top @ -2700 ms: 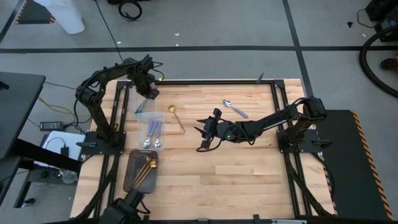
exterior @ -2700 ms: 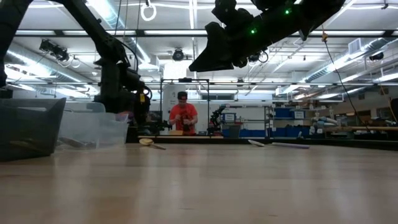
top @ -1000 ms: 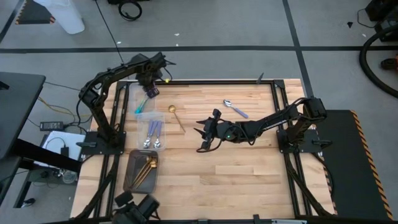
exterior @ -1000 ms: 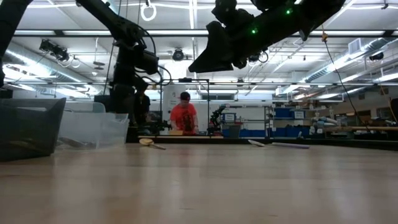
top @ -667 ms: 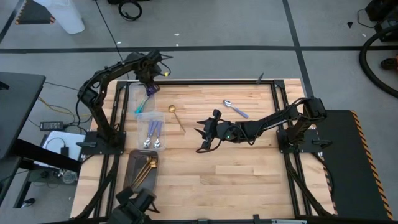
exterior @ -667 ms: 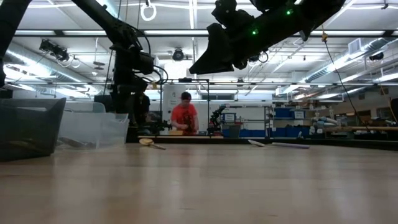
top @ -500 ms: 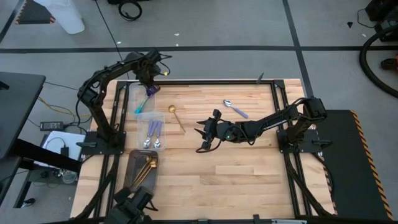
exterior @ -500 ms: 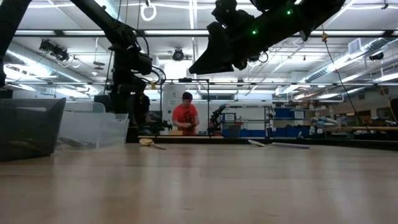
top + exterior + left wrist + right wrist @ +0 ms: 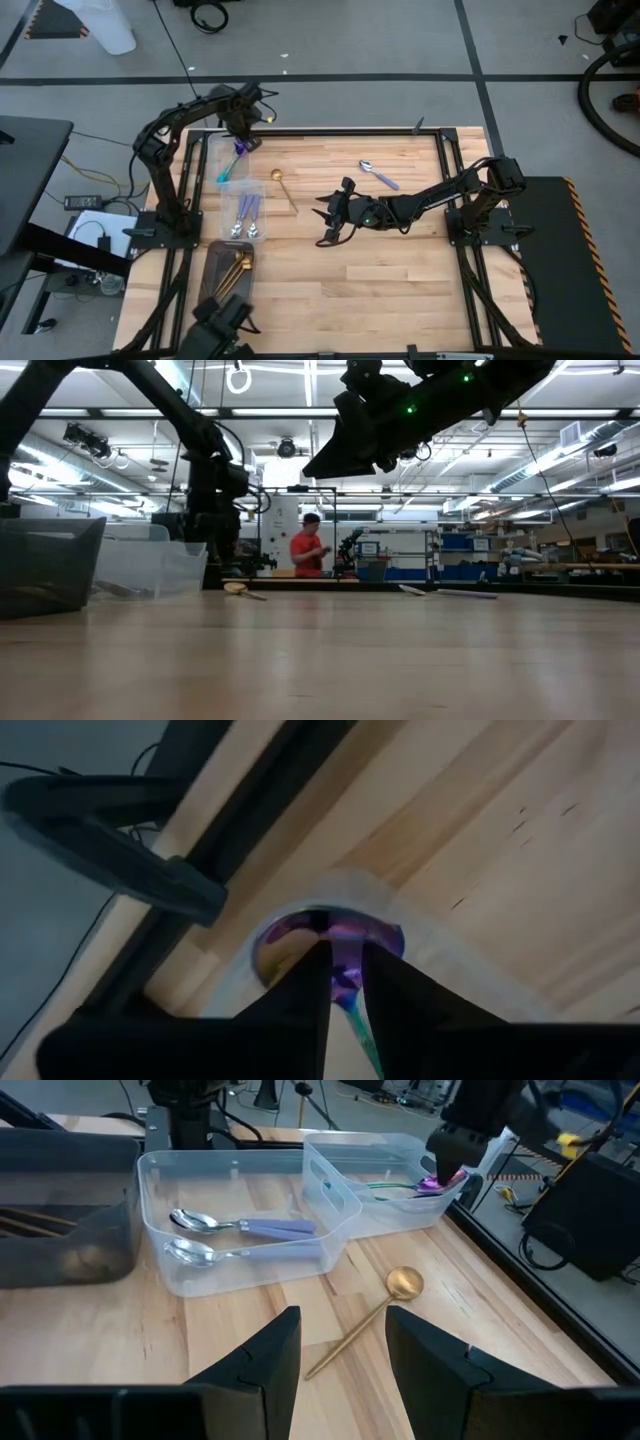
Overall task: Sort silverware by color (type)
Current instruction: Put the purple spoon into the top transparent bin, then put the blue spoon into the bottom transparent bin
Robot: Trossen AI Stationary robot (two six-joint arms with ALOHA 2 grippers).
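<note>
My left gripper [image 9: 240, 143] is over the far corner of the far clear bin [image 9: 218, 160] and is shut on an iridescent purple spoon [image 9: 232, 160] with a teal handle. My right gripper [image 9: 322, 222] hangs open above the middle of the table, touching nothing. In the right wrist view, its fingers frame a gold spoon [image 9: 375, 1320]. This gold spoon [image 9: 283, 188] lies flat on the wood next to the bins. A silver spoon with a lavender handle [image 9: 378, 174] lies flat toward the far right of the table. My left gripper [image 9: 345, 952] pinches the purple spoon at its neck [image 9: 346, 978], just behind the bowl [image 9: 300, 935], between its two fingers. They come from above, pointing down. The bowl sits at the bin's rounded far corner. The teal handle [image 9: 395, 1185] slants down into the bin.
The near clear bin [image 9: 247, 198] holds two silver spoons with lavender handles [image 9: 240, 1238]. A dark grey tray [image 9: 210, 275] at the near left holds gold spoons. There is bare wood at the table's near and right parts. A person in red [image 9: 308, 552] stands in the room beyond.
My left arm has changed its posture and the gripper has moved a little over the far bin, still shut on the purple spoon. The spoon's teal handle has stayed in the bin. My right arm has kept still.
</note>
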